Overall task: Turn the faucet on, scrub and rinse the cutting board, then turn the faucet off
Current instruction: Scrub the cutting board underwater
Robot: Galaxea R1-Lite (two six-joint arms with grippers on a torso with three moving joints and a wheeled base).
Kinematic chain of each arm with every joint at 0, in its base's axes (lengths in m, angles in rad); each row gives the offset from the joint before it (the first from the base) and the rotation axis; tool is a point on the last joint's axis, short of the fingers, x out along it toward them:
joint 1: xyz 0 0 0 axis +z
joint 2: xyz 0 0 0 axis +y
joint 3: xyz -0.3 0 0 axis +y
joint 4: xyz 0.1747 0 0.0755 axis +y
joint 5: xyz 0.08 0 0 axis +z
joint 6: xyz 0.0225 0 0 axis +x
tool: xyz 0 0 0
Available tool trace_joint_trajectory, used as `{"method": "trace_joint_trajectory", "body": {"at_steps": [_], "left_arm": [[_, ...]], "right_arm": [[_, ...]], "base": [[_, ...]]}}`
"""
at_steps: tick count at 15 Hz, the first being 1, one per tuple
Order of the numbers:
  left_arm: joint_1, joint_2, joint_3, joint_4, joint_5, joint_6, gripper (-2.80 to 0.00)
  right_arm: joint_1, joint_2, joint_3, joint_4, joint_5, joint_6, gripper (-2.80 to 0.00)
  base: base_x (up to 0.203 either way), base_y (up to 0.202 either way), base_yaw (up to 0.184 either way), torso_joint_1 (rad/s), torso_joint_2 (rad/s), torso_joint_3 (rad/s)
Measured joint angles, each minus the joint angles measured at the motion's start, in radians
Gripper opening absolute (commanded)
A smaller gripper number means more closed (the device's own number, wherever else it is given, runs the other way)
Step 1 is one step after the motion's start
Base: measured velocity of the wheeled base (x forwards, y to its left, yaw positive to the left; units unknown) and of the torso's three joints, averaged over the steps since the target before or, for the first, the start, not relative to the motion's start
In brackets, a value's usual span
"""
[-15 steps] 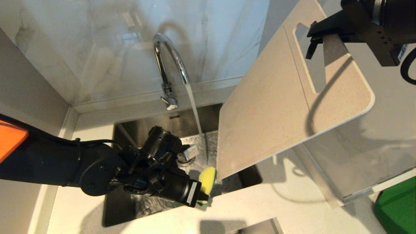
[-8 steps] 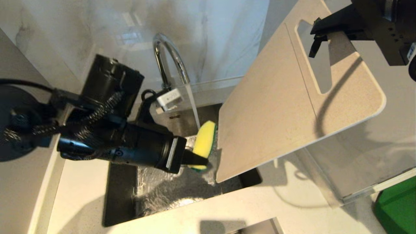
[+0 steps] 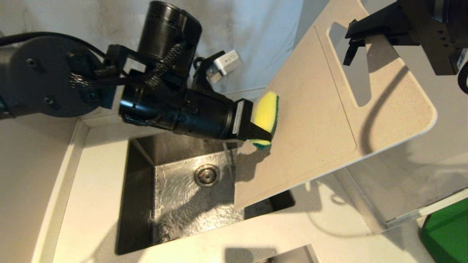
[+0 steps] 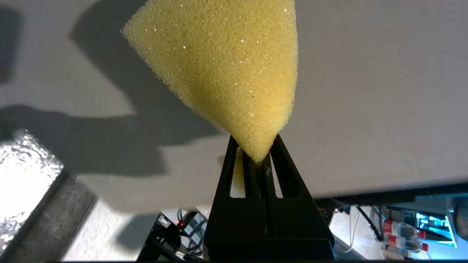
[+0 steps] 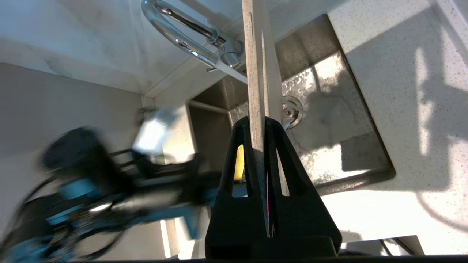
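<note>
The beige cutting board (image 3: 321, 109) hangs tilted over the sink, my right gripper (image 3: 353, 40) shut on its slotted handle end. In the right wrist view the board's edge (image 5: 254, 54) runs between the fingers of that gripper (image 5: 260, 126). My left gripper (image 3: 263, 133) is shut on a yellow-green sponge (image 3: 266, 117), which presses against the board's face near its left edge. The left wrist view shows the sponge (image 4: 226, 73) pinched in the gripper (image 4: 257, 157) in front of the board (image 4: 365, 91). The chrome faucet (image 5: 175, 33) runs water; my left arm hides it in the head view.
The steel sink (image 3: 135, 190) below is wet, with a round drain (image 3: 206, 175). Pale speckled countertop (image 3: 329, 226) surrounds it and a marble wall stands behind. A green object (image 3: 446, 230) sits at the lower right corner.
My left arm has risen from low in the sink, carrying the sponge up along the board's left edge to its upper part. The right gripper and board have barely shifted.
</note>
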Motion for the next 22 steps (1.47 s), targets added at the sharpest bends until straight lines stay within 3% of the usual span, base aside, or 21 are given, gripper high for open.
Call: {"method": "trace_joint_trajectory", "body": {"at_steps": [7,12,16,22], "left_arm": [[0.012,0.185,-0.038,-0.127,0.016,0.001,-2.8],[0.092,0.222,-0.013,-0.121,0.034,-0.025,-2.8],[0.153,0.21,0.093,-0.124,0.033,-0.033,-2.8],[0.18,0.123,0.317,-0.132,0.031,-0.031,-2.8]], "right_arm": [[0.016,-0.025,0.053,-0.002,0.0,0.002,-2.8],[0.02,-0.033,0.055,-0.005,0.003,0.003,-2.8],[0.022,-0.034,0.055,-0.006,0.004,0.003,-2.8],[0.022,-0.028,0.053,-0.009,0.002,0.001,-2.8]], "base": [[0.0,0.0,0.0,0.0,0.0,0.0],[0.0,0.0,0.0,0.0,0.0,0.0],[0.0,0.0,0.0,0.0,0.0,0.0],[0.0,0.0,0.0,0.0,0.0,0.0]]}}
